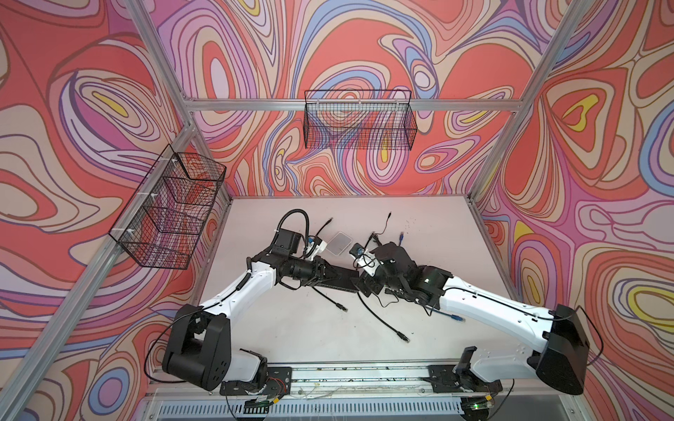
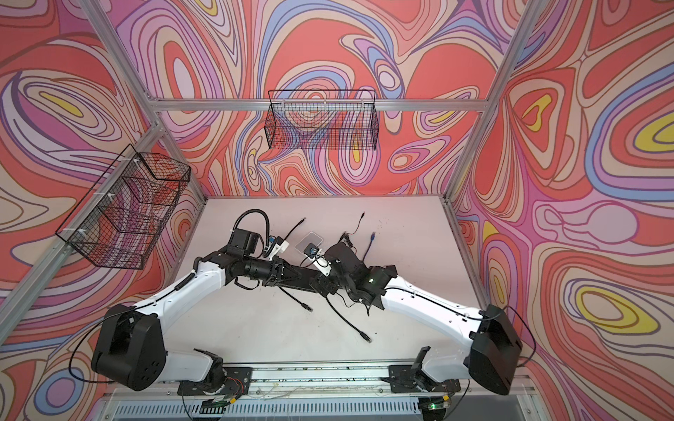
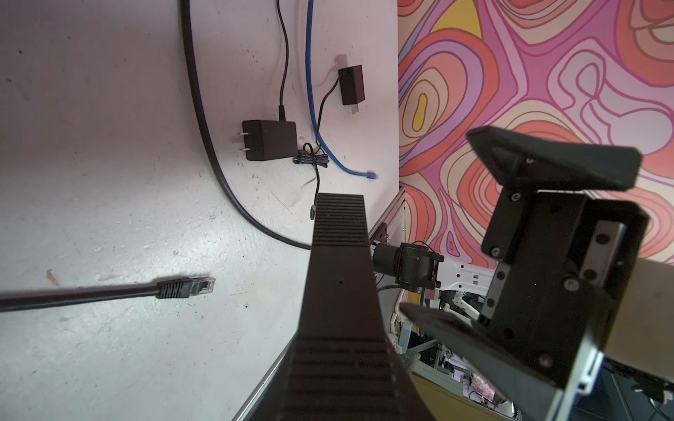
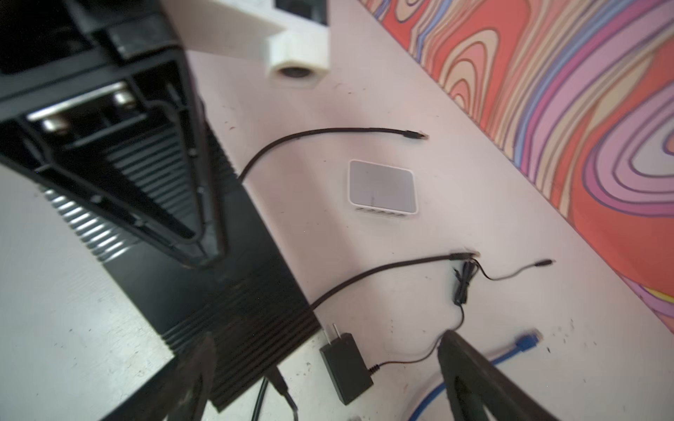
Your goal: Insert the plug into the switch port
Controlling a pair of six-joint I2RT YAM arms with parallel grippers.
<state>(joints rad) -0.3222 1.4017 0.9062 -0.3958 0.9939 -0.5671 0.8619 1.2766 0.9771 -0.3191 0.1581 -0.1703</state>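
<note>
My left gripper (image 1: 337,275) is shut on a long black ribbed switch (image 1: 339,280), holding it well above the table. The same switch shows in the lower middle of the left wrist view (image 3: 341,255) and runs across the right wrist view (image 4: 237,291), where the left gripper's finger (image 4: 164,182) lies on it. A black cable's plug (image 4: 275,379) sits against the switch's near end, seemingly in a port. My right gripper (image 4: 328,357) stands open around that end, both fingers clear of the plug. In a top view the right gripper (image 1: 359,282) is at the switch's right end.
A small white box with ports (image 4: 381,187) lies behind the arms. Loose on the table are a black network plug (image 3: 186,288), two black power adapters (image 3: 270,140) (image 3: 352,84), and a blue cable (image 4: 529,342). Wire baskets (image 1: 359,120) (image 1: 171,207) hang on the walls.
</note>
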